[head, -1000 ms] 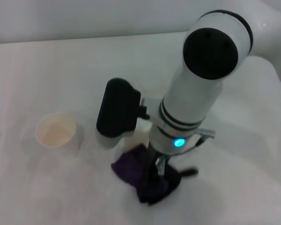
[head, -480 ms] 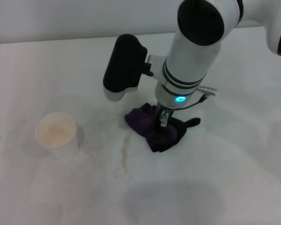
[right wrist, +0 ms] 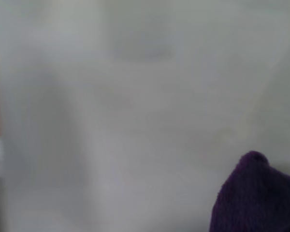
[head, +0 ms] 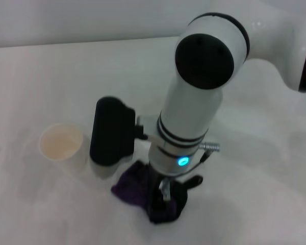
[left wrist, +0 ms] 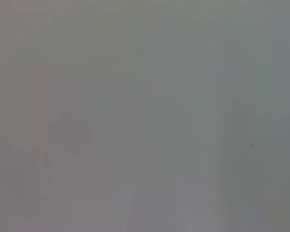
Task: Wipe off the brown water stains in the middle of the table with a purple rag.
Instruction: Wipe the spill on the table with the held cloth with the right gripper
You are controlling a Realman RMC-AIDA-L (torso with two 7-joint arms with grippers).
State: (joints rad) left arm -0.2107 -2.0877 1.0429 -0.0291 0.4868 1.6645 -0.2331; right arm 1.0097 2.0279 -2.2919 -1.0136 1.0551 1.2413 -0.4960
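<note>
Paper cup (head: pixel 61 144), white, upright, at left of centre in the head view, well apart from the rag; tan residue inside. Risk: a wipe stroke carried far toward the frame's left could clip it with the black wrist housing, which sits just beside it.

Purple rag (head: pixel 143 193), bunched, at lower centre of the head view, lying on the table (head: pixel 255 204). The cloth spreads left of and under the tool; a dark edge and small black tab trail to its right. It also shows at the lower right corner of the right wrist view (right wrist: pixel 258 198).

Right gripper (head: pixel 163 198), lower centre, pointing steeply down into the rag. Its fingertips are buried in the folds; judged pinched on the cloth, the jaws standing narrow. Risk: the hold looks to take only a bunch of fabric, so a hard drag may pull the cloth free or roll it up, leaving little of it flat on the surface.

Brown water stains: not visible in any view; probably under the rag or hidden by the arm. Risk: with the blotch unseen, strokes may miss part of it or merely smear it outward.

Left gripper: not seen; its wrist view shows only featureless grey.
</note>
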